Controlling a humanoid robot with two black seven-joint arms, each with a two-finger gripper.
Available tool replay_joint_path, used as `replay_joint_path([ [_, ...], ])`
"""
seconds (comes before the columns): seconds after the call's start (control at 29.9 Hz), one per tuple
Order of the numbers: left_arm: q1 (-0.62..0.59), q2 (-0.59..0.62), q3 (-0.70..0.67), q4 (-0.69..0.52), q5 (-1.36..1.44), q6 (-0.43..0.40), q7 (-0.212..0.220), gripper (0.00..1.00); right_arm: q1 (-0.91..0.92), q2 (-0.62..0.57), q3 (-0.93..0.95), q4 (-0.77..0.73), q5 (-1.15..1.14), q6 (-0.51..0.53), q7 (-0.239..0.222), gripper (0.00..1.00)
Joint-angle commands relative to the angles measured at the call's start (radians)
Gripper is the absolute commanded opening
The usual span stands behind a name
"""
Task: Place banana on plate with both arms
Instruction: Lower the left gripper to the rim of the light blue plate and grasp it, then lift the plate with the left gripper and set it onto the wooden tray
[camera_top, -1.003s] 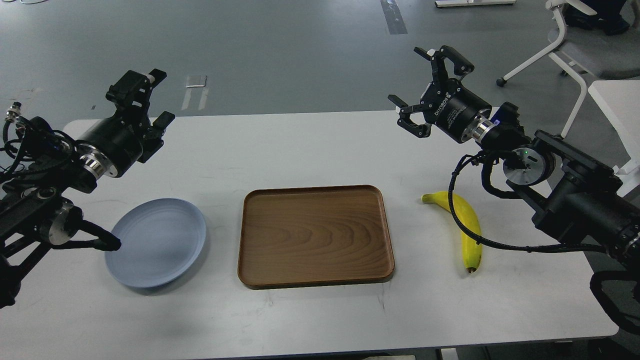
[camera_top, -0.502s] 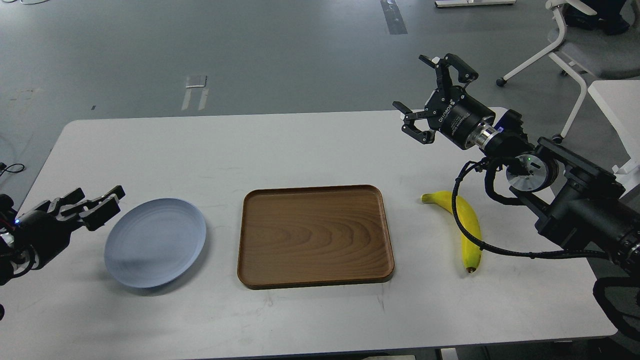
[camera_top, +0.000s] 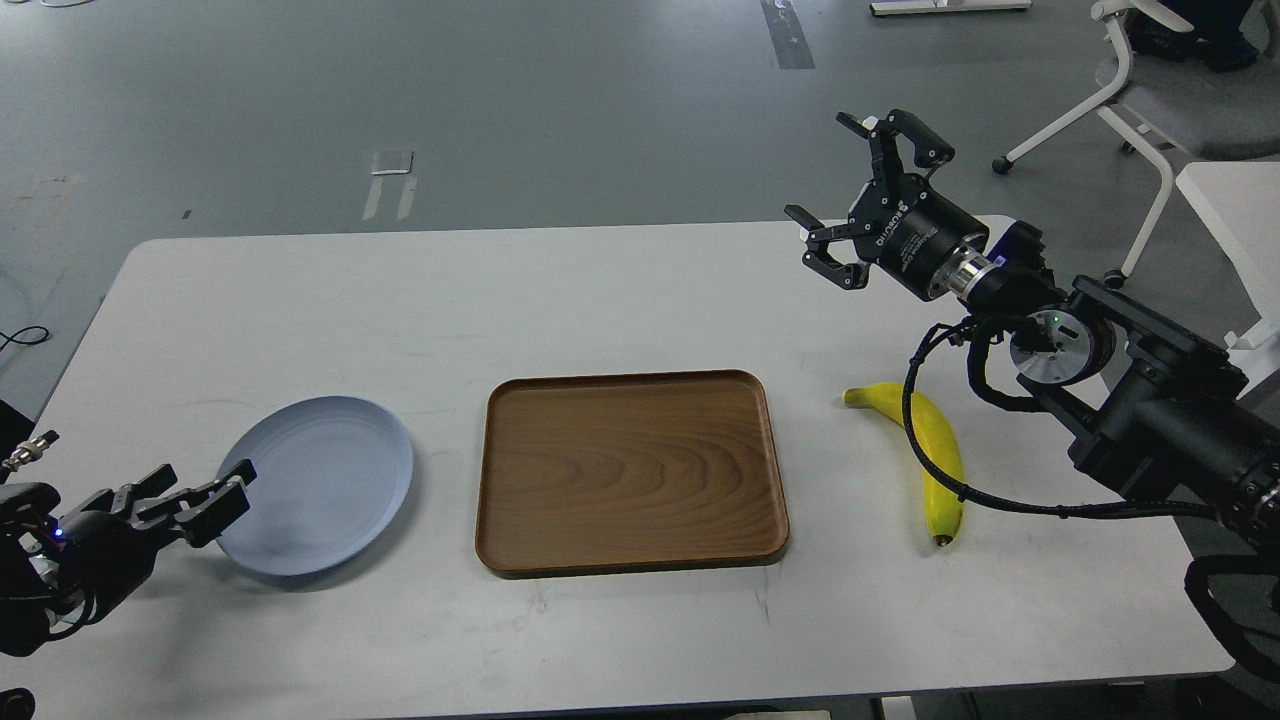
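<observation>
Lying on the table (camera_top: 620, 300) below the wide-open right gripper (camera_top: 842, 195), well apart, the banana (camera_top: 935, 455) is seen lengthwise, dark tip nearest; the left gripper (camera_top: 195, 490), fingers wide apart, is beside the plate (camera_top: 330, 470).

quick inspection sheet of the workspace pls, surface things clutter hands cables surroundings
surface: white table, no spills seen
job's things: banana lies on the table right of the wooden tray; plate left of the tray, nothing on it
clutter: nothing seen
hands: left hand low at the plate's left edge, fingers wide apart, contact unclear; right hand open, raised beyond the banana, holding nothing
cables: black cable crosses in front of the banana
surroundings: grey floor, white chair far right
</observation>
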Motion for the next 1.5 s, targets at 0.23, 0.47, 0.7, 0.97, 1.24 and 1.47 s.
replay_joint_path([
  [0.23,0.006,-0.060,0.000,0.102,-0.003,0.000,-0.006,0.95,-0.013,-0.001,0.000,0.002,0.000,0.000,0.000,1.00],
  [0.47,0.006,-0.076,0.000,0.111,-0.003,-0.015,-0.016,0.46,-0.013,0.001,0.000,0.002,0.000,0.000,-0.002,1.00],
  [0.7,0.013,-0.095,0.001,0.128,-0.012,-0.024,-0.023,0.00,-0.016,-0.001,0.000,0.002,0.000,-0.002,0.000,1.00],
  [0.97,0.005,-0.095,0.011,0.136,-0.011,-0.009,-0.078,0.00,-0.025,-0.001,0.001,0.003,0.000,-0.006,0.000,1.00],
  [1.24,-0.013,-0.080,0.001,0.120,-0.012,0.000,-0.089,0.00,-0.025,-0.001,0.001,0.003,0.000,-0.006,0.003,1.00],
  [1.47,-0.101,-0.079,0.004,0.059,-0.003,0.000,-0.092,0.00,-0.025,-0.018,0.003,0.005,0.000,-0.006,0.002,1.00],
])
